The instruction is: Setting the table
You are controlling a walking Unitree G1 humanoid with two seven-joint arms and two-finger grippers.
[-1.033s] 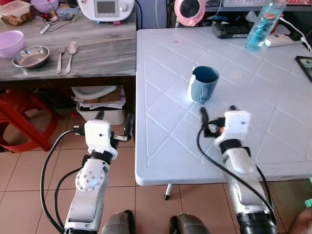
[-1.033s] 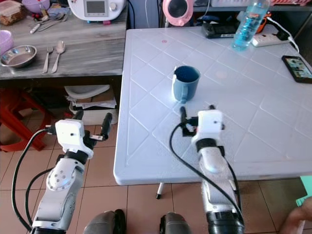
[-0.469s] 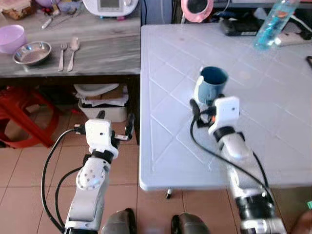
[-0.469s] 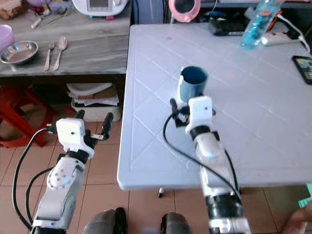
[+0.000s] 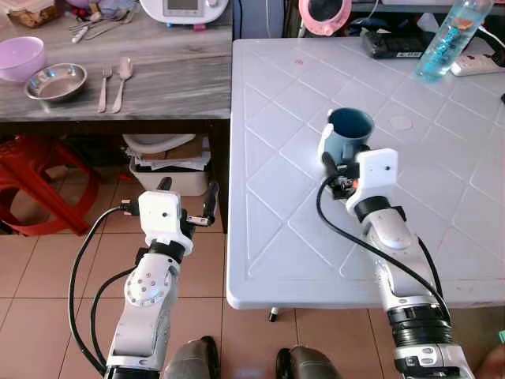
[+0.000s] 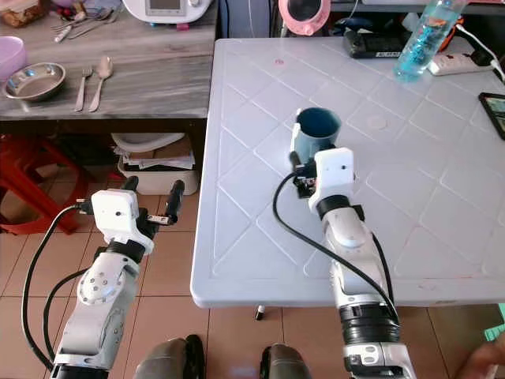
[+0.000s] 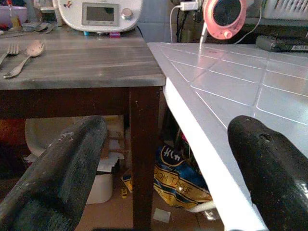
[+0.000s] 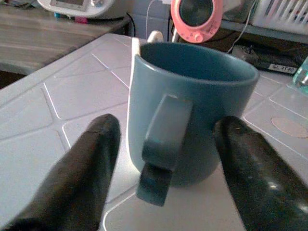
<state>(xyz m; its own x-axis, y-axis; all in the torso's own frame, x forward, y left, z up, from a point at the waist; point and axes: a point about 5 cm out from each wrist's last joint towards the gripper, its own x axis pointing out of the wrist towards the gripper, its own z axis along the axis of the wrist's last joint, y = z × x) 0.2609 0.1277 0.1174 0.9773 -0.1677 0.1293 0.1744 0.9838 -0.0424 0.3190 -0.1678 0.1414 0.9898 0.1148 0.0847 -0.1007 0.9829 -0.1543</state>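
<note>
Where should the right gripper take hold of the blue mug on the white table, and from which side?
Best on the handle of the blue mug, coming level from the robot's side. It stands upright with its handle facing the open right gripper, whose fingers already stand either side, so probably one finger on each side of the handle.

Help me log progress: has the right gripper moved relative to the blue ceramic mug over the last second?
Yes. The right gripper has advanced across the white plastic table to the blue ceramic mug, its open fingers now flanking the handle.
</note>
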